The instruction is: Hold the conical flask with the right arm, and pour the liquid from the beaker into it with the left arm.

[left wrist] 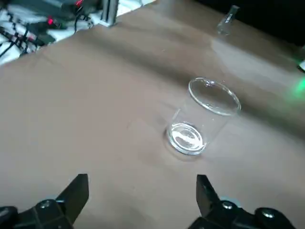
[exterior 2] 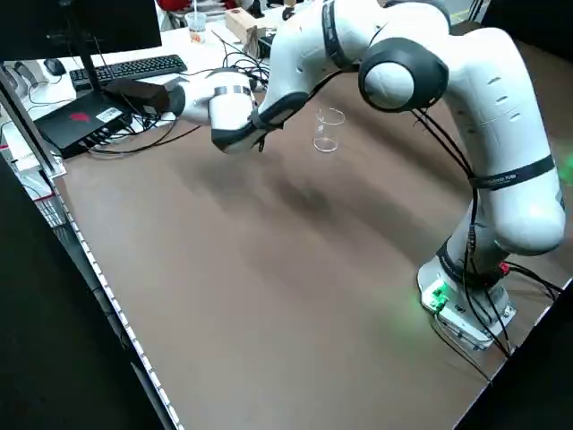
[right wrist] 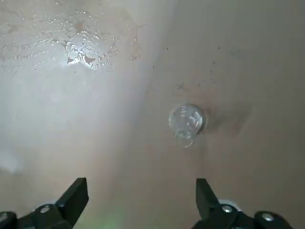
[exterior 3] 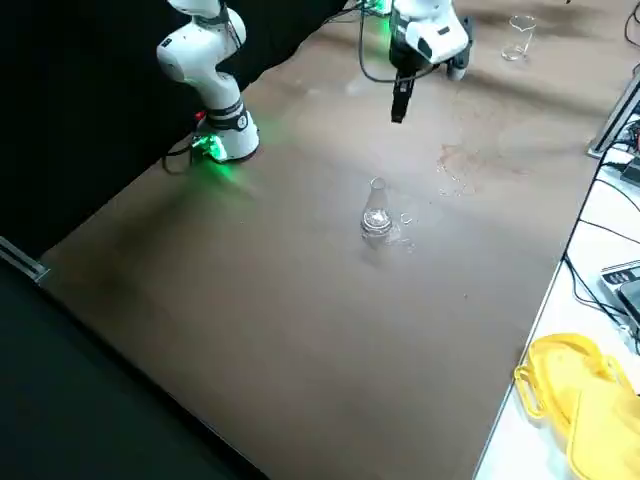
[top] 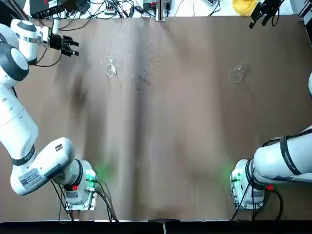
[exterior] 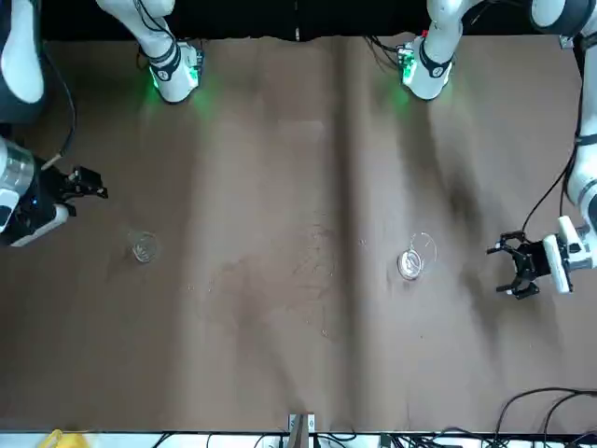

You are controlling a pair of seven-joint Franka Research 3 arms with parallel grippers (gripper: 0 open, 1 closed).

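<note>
The beaker (top: 109,66) is a clear straight-sided glass standing upright at the far left of the brown table (top: 185,146). My left gripper (top: 70,47) is open beside it, low and tilted down, a short gap to its left; the beaker (left wrist: 202,117) shows ahead of the spread fingers (left wrist: 78,191). The conical flask (top: 237,74) stands upright at the far right. My right gripper (exterior 3: 400,100) hangs open well above the table and looks down on the flask (right wrist: 187,121). Neither gripper touches the glass.
A patch of wet droplets (top: 141,80) lies on the table between the two vessels. Beyond the far edge are cables, a keyboard (exterior 2: 134,67) and a yellow object (exterior 3: 580,400). Both arm bases (top: 80,187) stand at the near edge.
</note>
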